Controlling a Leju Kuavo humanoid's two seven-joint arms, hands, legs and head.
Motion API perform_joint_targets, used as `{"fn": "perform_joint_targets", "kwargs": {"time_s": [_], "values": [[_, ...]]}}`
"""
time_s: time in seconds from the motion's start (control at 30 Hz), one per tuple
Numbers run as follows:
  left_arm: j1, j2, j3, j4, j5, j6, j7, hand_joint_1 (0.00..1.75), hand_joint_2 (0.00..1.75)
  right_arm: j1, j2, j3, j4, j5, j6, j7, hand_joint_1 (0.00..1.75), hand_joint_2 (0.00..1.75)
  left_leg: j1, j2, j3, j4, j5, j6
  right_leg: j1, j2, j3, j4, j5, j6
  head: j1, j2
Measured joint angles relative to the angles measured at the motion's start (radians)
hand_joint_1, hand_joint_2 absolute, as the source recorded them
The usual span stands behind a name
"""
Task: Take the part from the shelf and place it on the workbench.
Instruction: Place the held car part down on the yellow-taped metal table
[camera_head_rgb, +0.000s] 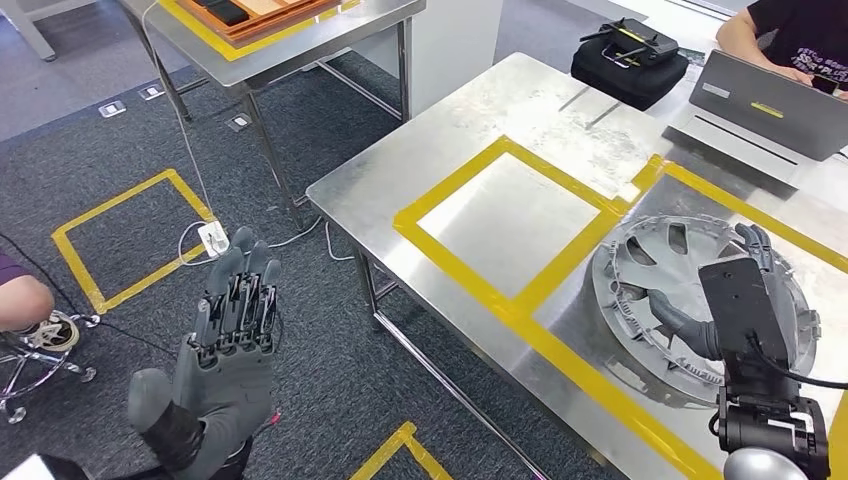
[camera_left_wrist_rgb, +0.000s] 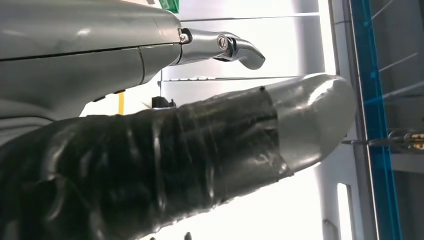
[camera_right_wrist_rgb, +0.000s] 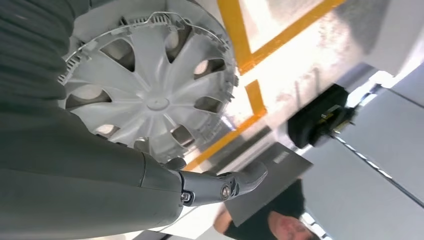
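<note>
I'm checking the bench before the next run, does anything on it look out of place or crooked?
Nothing stands out. The grey wheel cover lies flat on the steel workbench inside a yellow-taped square, with the right hand over it. Near the far edge sit a black case and a laptop that a person is using. No spill or damage shows.

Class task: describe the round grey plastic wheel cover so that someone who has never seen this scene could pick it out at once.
Find the steel workbench marked with yellow tape rectangles. The round grey plastic wheel cover lies in the marked area nearest the robot's right hand, which rests over it. Its spoked shape with oval openings sets it apart from the black case and grey laptop beyond.
</note>
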Motion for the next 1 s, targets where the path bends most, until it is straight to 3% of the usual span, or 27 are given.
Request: {"fn": "perform_joint_targets", "kwargs": {"time_s": [0.03,0.1,0.17,0.2,0.27,0.33,0.4,0.43,0.47,0.53,0.6,0.67,0.7,0.77,0.83,0.9,0.93,1.0], "values": [[0.001,0.001,0.0,-0.002,-0.004,0.006,0.003,0.0,0.0,0.008,0.007,0.004,-0.016,0.007,-0.005,-0.013,0.0,1.75,0.0,0.008,-0.001,0.012,-0.01,-0.009,0.002,-0.018,0.027,-0.05,0.013,-0.002,0.004,0.0],[0.006,0.005,0.0,-0.008,-0.014,0.019,0.008,0.0,0.0,0.032,0.022,0.015,-0.049,0.023,-0.016,-0.036,0.0,1.75,-0.005,0.025,-0.002,0.027,-0.023,-0.024,0.01,-0.031,0.046,-0.08,0.007,-0.022,0.004,0.0],[0.011,0.009,0.0,-0.014,-0.02,0.029,0.013,0.0,0.0,0.059,0.036,0.029,-0.082,0.039,-0.027,-0.055,0.0,1.75,-0.005,0.045,0.0,0.03,-0.03,-0.035,0.011,-0.002,0.045,-0.076,0.007,-0.046,-0.008,0.0],[0.012,0.011,0.0,-0.016,-0.023,0.033,0.015,0.0,0.0,0.071,0.043,0.035,-0.097,0.045,-0.031,-0.064,0.0,1.75,-0.002,0.039,-0.001,0.036,-0.04,-0.041,0.01,0.011,0.045,-0.077,0.007,-0.053,-0.013,0.0],[0.014,0.016,0.0,-0.021,-0.025,0.041,0.018,0.0,0.0,0.086,0.054,0.047,-0.123,0.055,-0.037,-0.078,0.0,1.75,0.004,-0.009,-0.029,0.1,-0.083,-0.049,0.008,0.036,0.047,-0.079,0.009,-0.066,-0.023,0.0],[0.018,0.021,-0.001,-0.025,-0.026,0.046,0.018,0.0,0.0,0.099,0.065,0.06,-0.143,0.064,-0.04,-0.088,0.0,1.75,0.006,-0.062,-0.096,0.236,-0.141,-0.05,0.009,0.063,0.046,-0.08,0.01,-0.072,-0.037,0.0],[0.019,0.027,-0.001,-0.025,-0.026,0.049,0.019,0.0,0.0,0.113,0.076,0.072,-0.156,0.07,-0.041,-0.092,0.0,1.75,0.005,-0.077,-0.149,0.325,-0.157,-0.045,0.012,0.094,0.045,-0.08,0.011,-0.075,-0.046,0.0],[0.02,0.029,-0.001,-0.025,-0.026,0.049,0.019,0.0,0.0,0.118,0.08,0.077,-0.161,0.071,-0.042,-0.093,0.0,1.75,0.005,-0.08,-0.151,0.317,-0.138,-0.04,0.013,0.109,0.045,-0.08,0.011,-0.075,-0.049,0.0],[0.02,0.031,-0.001,-0.025,-0.026,0.049,0.019,0.0,0.0,0.121,0.084,0.08,-0.167,0.072,-0.042,-0.093,0.0,1.75,0.005,-0.088,-0.133,0.27,-0.105,-0.033,0.013,0.126,0.045,-0.079,0.012,-0.074,-0.052,0.0],[0.02,0.033,-0.001,-0.027,-0.028,0.051,0.019,0.0,0.0,0.125,0.09,0.086,-0.178,0.078,-0.043,-0.096,0.0,1.75,0.006,-0.138,-0.071,0.135,-0.045,-0.02,0.014,0.157,0.044,-0.078,0.014,-0.068,-0.059,0.0],[0.02,0.035,-0.001,-0.03,-0.03,0.055,0.019,0.0,0.0,0.132,0.095,0.094,-0.189,0.087,-0.045,-0.101,0.0,1.75,0.006,-0.175,-0.03,0.057,-0.026,-0.017,0.012,0.183,0.039,-0.078,0.017,-0.057,-0.062,0.0],[0.02,0.036,-0.001,-0.031,-0.032,0.06,0.02,0.0,0.0,0.14,0.099,0.103,-0.199,0.098,-0.046,-0.106,0.0,1.75,0.004,-0.158,-0.019,0.046,-0.024,-0.015,0.007,0.21,0.029,-0.084,0.024,-0.042,-0.061,0.0],[0.02,0.036,-0.001,-0.031,-0.033,0.062,0.021,0.0,0.0,0.145,0.1,0.107,-0.205,0.104,-0.046,-0.107,0.0,1.75,0.004,-0.143,-0.015,0.042,-0.02,-0.01,0.007,0.205,0.023,-0.082,0.024,-0.036,-0.061,0.0],[0.019,0.036,-0.001,-0.033,-0.035,0.066,0.023,0.0,0.0,0.148,0.103,0.114,-0.215,0.113,-0.048,-0.107,0.0,1.75,0.005,-0.112,-0.013,0.034,-0.012,0.002,0.012,0.146,-0.006,-0.033,-0.006,-0.029,-0.048,0.0],[0.022,0.037,0.0,-0.036,-0.037,0.068,0.025,0.0,0.0,0.147,0.105,0.122,-0.22,0.117,-0.049,-0.107,0.0,1.75,-0.001,-0.08,-0.015,0.033,-0.012,0.009,0.016,0.072,-0.055,0.087,-0.074,-0.026,-0.032,0.0],[0.025,0.038,0.0,-0.037,-0.037,0.069,0.026,0.0,0.0,0.149,0.109,0.13,-0.222,0.117,-0.049,-0.107,0.0,1.75,-0.007,-0.045,-0.018,0.033,-0.014,0.013,0.015,0.052,-0.09,0.185,-0.115,-0.024,-0.023,0.0],[0.026,0.038,0.0,-0.037,-0.037,0.069,0.026,0.0,0.0,0.151,0.109,0.133,-0.222,0.117,-0.049,-0.107,0.0,1.75,-0.01,-0.029,-0.019,0.033,-0.014,0.014,0.016,0.048,-0.083,0.186,-0.111,-0.026,-0.019,0.0],[0.026,0.039,0.0,-0.038,-0.037,0.069,0.027,0.0,0.0,0.151,0.111,0.138,-0.226,0.118,-0.049,-0.106,0.0,1.75,-0.017,0.001,-0.017,0.033,-0.016,0.016,0.024,0.027,-0.014,0.081,-0.063,-0.039,-0.011,0.0]]}}
